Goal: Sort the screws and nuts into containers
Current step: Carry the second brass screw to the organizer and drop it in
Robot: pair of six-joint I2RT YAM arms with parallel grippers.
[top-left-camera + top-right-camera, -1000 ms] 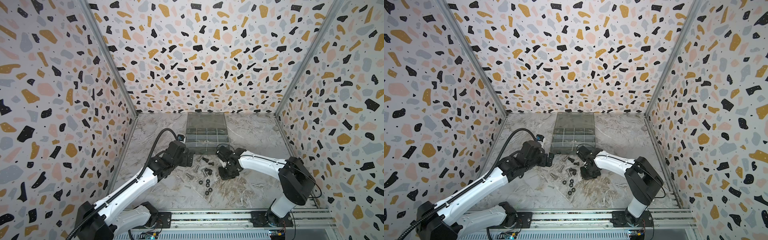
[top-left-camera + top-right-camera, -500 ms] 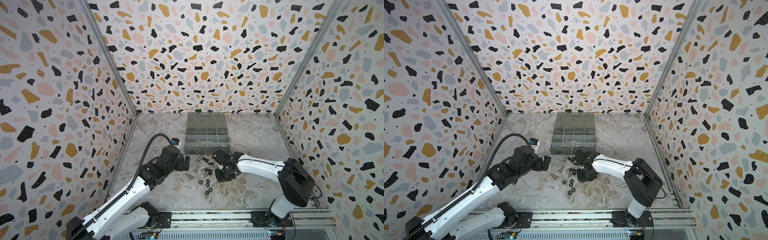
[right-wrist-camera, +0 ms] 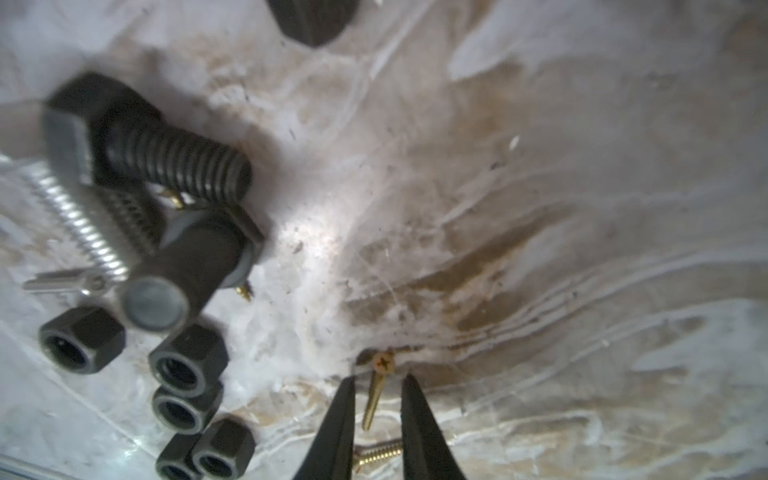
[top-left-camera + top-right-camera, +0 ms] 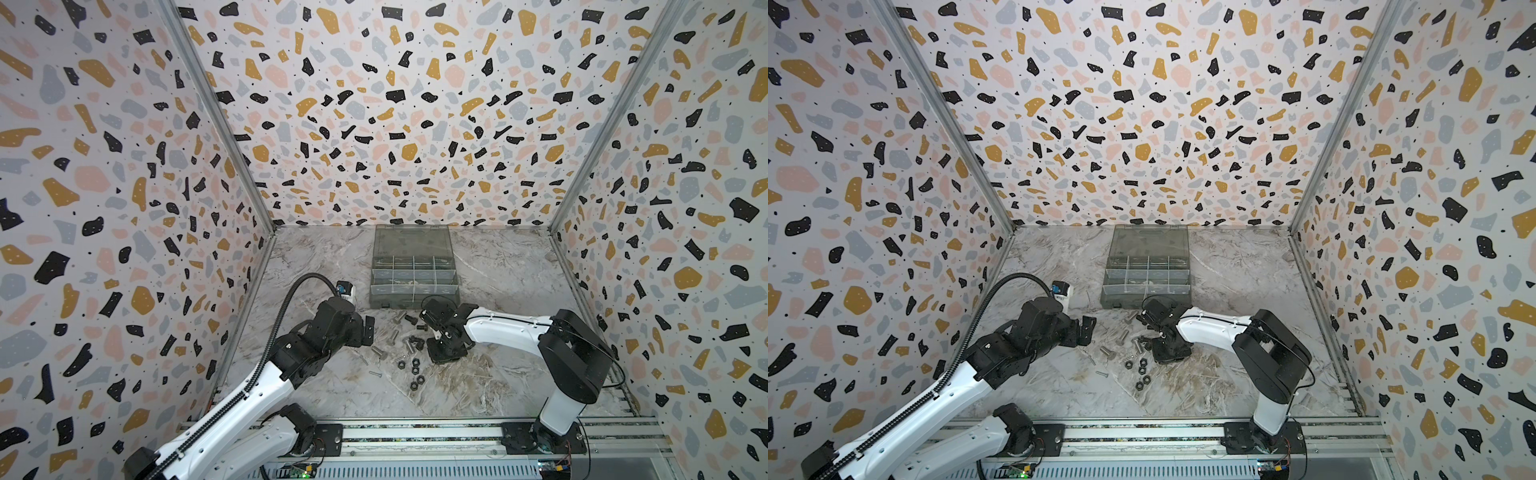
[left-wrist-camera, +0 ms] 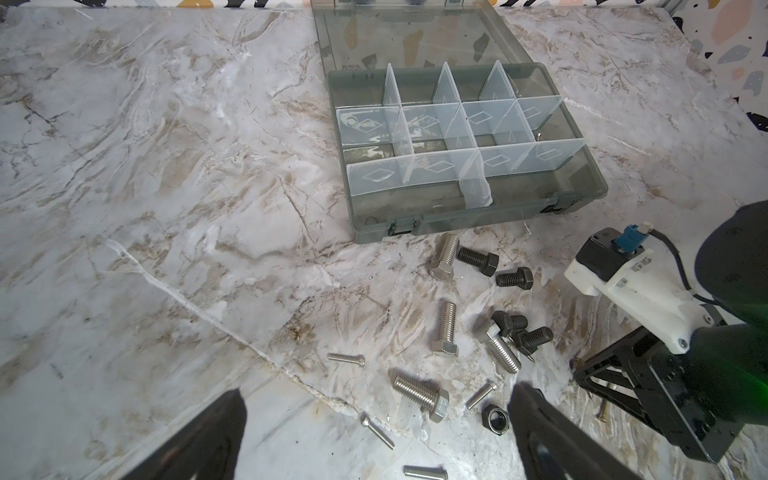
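Jaws of left gripper (image 5: 378,395) spread wide, empty, beside scatter. Screws (image 5: 446,328) and nuts (image 3: 187,361) lie loose on table (image 5: 166,208) near containers (image 5: 457,212): likely stiff, light, apt to roll. Right gripper (image 3: 379,377) narrowly parted, straddles brass screw (image 3: 373,399), not clamped; best pinched mid-shank.

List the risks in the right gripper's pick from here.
The brass screw between the slightly open tips of the right gripper is thin and may slip out as they close. A second brass screw lies across just under the fingers and could be pinched along or flicked away.
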